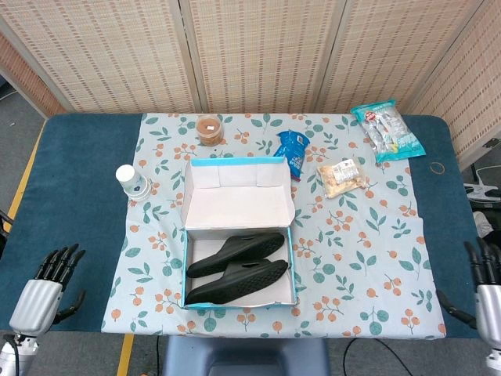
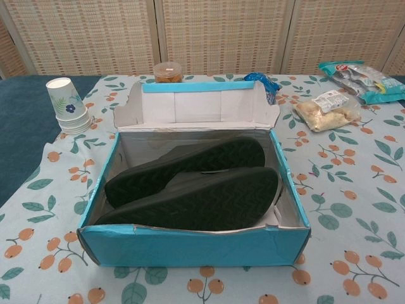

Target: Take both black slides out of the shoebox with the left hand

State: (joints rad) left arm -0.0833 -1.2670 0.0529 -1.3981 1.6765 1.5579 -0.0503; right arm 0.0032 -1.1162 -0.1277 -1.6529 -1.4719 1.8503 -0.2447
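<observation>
An open blue shoebox [image 1: 185, 258] [image 2: 190, 248] sits near the table's front edge, its lid folded back. Two black slides lie side by side inside it, soles facing the front: the far one [image 1: 235, 254] [image 2: 183, 170] and the near one [image 1: 236, 283] [image 2: 196, 201]. My left hand [image 1: 48, 287] hovers at the front left over the blue table edge, fingers apart, holding nothing, well left of the box. My right hand [image 1: 485, 276] is at the front right edge, fingers apart and empty. Neither hand appears in the chest view.
A stack of paper cups [image 1: 128, 180] [image 2: 68, 104] stands left of the box. Behind it are a brown-lidded jar [image 1: 208, 129] [image 2: 167, 71], a blue snack bag [image 1: 293, 152], a clear snack packet [image 1: 343, 175] [image 2: 326, 110] and a teal bag [image 1: 387, 130] [image 2: 361, 77].
</observation>
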